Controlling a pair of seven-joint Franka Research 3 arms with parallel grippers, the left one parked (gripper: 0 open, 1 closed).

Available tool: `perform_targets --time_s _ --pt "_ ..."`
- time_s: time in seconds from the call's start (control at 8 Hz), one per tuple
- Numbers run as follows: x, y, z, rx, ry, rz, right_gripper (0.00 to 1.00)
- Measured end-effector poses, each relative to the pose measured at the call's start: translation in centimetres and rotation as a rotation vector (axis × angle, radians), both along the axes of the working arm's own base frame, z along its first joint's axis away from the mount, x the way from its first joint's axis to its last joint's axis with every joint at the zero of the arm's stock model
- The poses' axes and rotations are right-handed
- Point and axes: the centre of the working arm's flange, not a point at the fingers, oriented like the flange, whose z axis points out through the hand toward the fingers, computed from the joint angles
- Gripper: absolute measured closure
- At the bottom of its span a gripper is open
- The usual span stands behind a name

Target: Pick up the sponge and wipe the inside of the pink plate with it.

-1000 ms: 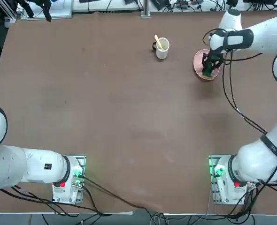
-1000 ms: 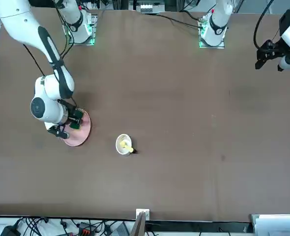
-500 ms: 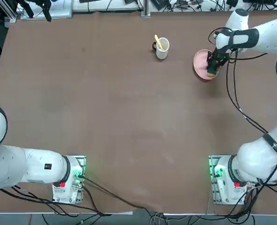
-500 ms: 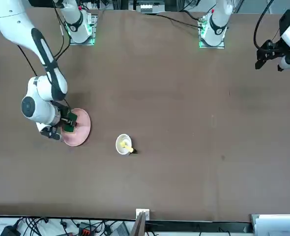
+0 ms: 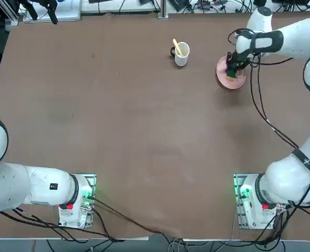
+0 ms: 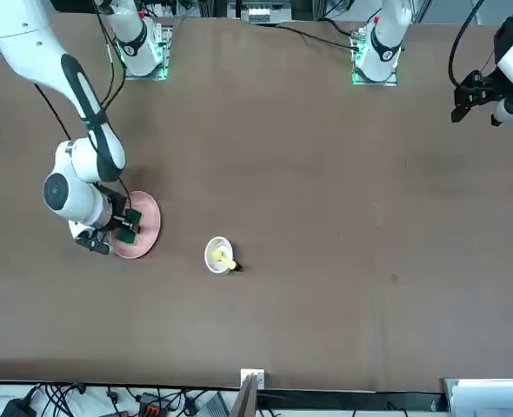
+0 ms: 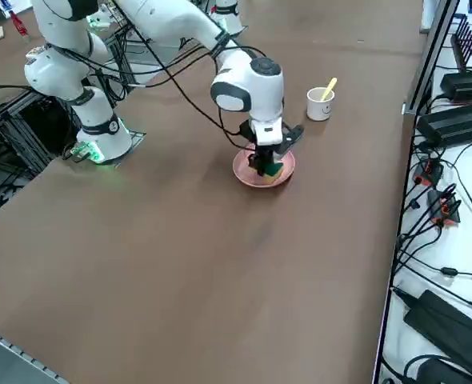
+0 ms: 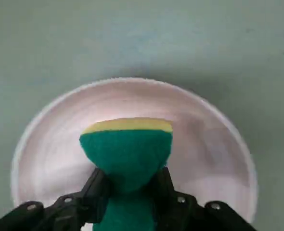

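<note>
Right gripper (image 5: pixel 231 67) sliding back left w/ small green-yellow sponge (image 8: pixel 126 149) pinched, wiping round pale pink plate (image 5: pixel 223 76), upper right; wipe underway.

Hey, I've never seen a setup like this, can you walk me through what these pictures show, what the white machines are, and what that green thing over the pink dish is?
The white machines are two robot arms bolted to a brown table. One picture looks straight down from overhead, one faces the robot from across the table, one looks down from its right side, and the close-up comes from a camera on the working arm's wrist.

Only the right arm is working. Its right gripper, a two-finger clamp, is shut on the sponge, green scouring side facing the camera with a yellow layer beyond it. The sponge is held over the inside of the pink plate, apparently for wiping; whether it touches the plate I cannot tell.

Beside the plate, apart from it, stands a white cup with a yellow utensil sticking out.
</note>
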Motion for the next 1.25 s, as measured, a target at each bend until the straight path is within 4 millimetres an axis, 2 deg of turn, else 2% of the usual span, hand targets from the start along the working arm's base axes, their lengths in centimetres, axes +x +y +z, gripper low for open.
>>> perform_targets --time_s 0.25,0.38,0.75,1.25 --pt "0.0 3.8 0.0 -0.001 0.000 -0.043 0.53" --pt "-0.1 4.4 0.0 -0.004 0.003 -0.057 0.53" --pt "-0.7 4.5 -0.1 -0.019 0.047 -0.088 0.52" --pt "-3.0 3.8 -0.4 -0.041 0.080 -0.075 0.52"
